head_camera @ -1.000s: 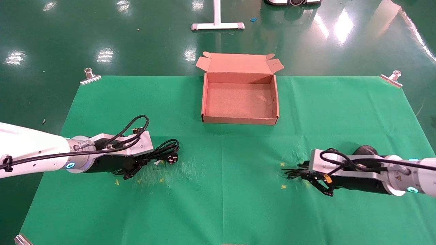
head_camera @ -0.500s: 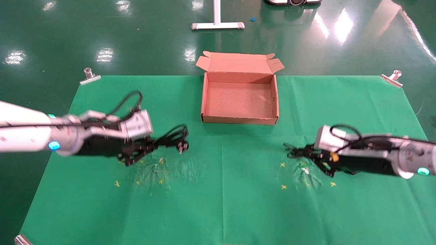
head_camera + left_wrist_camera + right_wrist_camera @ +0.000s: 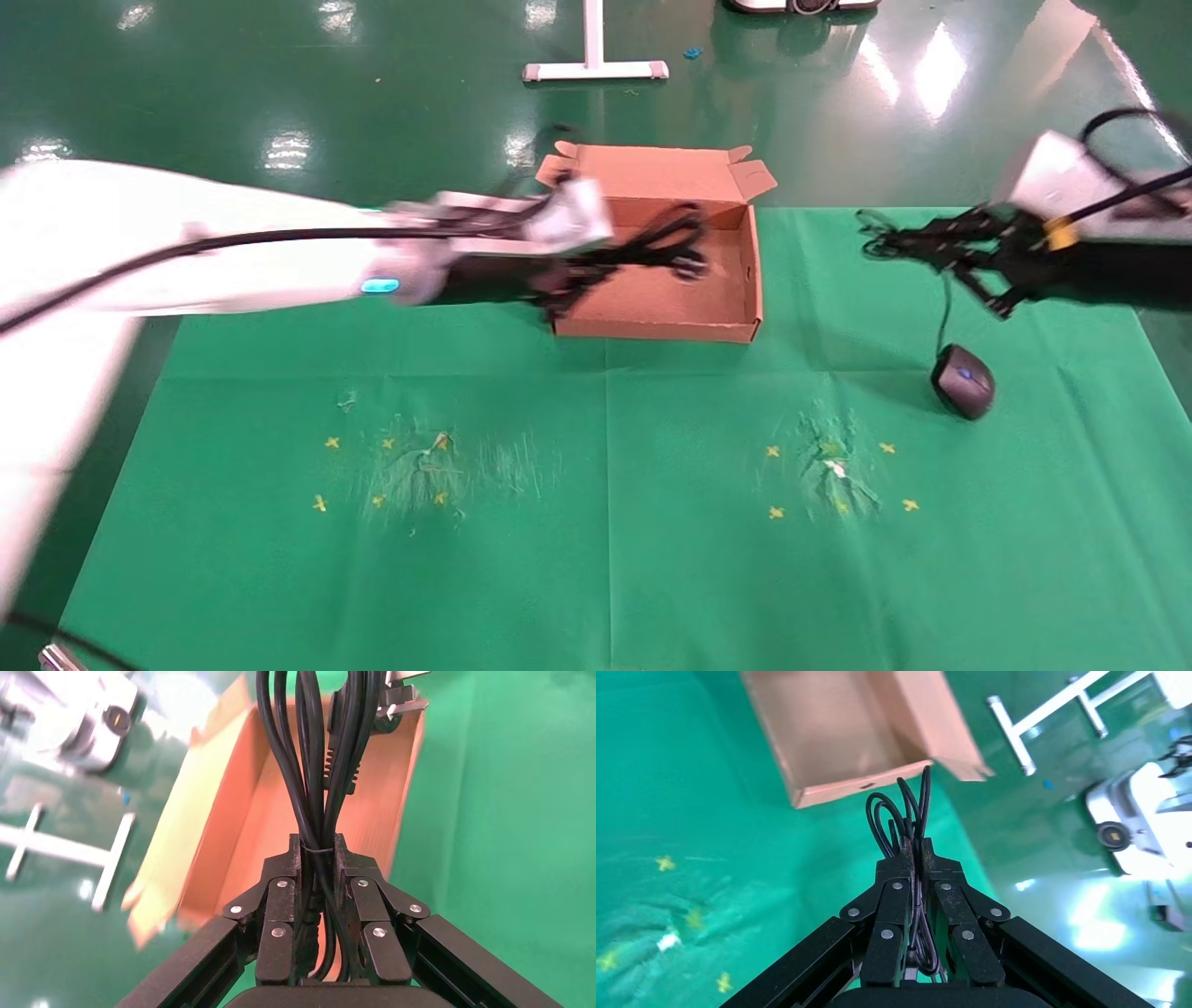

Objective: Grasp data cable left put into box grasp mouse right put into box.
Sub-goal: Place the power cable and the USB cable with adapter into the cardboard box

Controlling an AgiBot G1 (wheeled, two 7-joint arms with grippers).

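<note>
The left arm is smeared by motion across the upper left of the head view, so its outline is hard to make out. The left gripper (image 3: 568,280) is seen at the near left corner of the box (image 3: 752,280), upper centre of the frame. Its fingers (image 3: 281,906) are pressed together on the data cable (image 3: 656,250), which is held out over the box's open interior; the plug ends are cut off at the top edge of the left wrist view.

The right gripper (image 3: 978,256) is found at the upper right, raised above the green cloth (image 3: 605,559). Its fingers (image 3: 895,906) are pinched on the bundled thin cord (image 3: 905,815). From there a single strand is seen running down to the mouse (image 3: 963,392), at right of centre; whether it hangs or rests on the cloth cannot be told. The mouse is hidden from the right wrist view.

No writing or label can be read.
</note>
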